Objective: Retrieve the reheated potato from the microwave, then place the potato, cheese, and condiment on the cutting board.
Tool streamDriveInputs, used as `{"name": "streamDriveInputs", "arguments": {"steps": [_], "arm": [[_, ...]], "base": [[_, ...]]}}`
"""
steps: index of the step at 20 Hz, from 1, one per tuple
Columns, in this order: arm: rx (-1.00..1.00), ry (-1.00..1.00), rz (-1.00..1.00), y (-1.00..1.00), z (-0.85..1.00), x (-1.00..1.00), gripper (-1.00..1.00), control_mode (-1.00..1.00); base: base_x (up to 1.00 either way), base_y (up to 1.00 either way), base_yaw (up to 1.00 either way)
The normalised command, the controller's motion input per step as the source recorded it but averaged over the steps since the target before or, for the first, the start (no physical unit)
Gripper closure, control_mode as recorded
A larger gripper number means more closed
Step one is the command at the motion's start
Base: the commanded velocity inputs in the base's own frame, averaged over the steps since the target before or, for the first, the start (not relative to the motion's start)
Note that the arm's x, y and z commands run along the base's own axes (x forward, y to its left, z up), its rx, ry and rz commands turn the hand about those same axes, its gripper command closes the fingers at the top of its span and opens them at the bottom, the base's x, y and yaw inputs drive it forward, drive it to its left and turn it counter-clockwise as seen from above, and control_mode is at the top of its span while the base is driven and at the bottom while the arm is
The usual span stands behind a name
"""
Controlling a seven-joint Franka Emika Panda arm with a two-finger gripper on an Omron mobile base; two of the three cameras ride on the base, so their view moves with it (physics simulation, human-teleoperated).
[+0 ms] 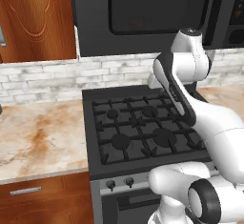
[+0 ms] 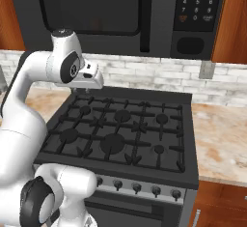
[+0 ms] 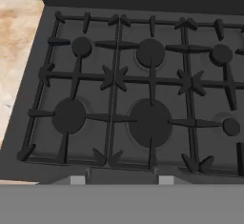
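Microwave, door shut; potato unretrieved.
Hand open, empty, over stove: raise squarely to door handle.

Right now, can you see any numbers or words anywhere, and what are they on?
"1 2 3 / 4 5 6 / 7 8 9 / 0": white digits on the microwave keypad.
Small words beside the "0" key: too blurred to read.
Stove knobs: no readable marks.
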Motion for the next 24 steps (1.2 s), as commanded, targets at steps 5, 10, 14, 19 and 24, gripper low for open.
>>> {"name": "streamDriveInputs", "arguments": {"steps": [5,10,14,19,24], "arm": [[0.01,-0.23,-0.06,-0.13,0.00,-0.39,-1.00,-1.00],[0.06,-0.33,-0.05,-0.29,0.18,-0.46,-1.00,-1.00],[0.06,-0.34,-0.01,-0.27,0.26,-0.27,-1.00,-1.00],[0.04,-0.14,0.00,-0.21,0.39,-0.10,-1.00,-1.00],[0.00,-0.03,0.00,-0.26,0.43,-0.01,-1.00,-1.00]], "base": [[0.00,0.00,0.00],[0.00,0.00,0.00],[0.00,0.00,0.00],[0.00,0.00,0.00],[0.00,0.00,0.00]]}}
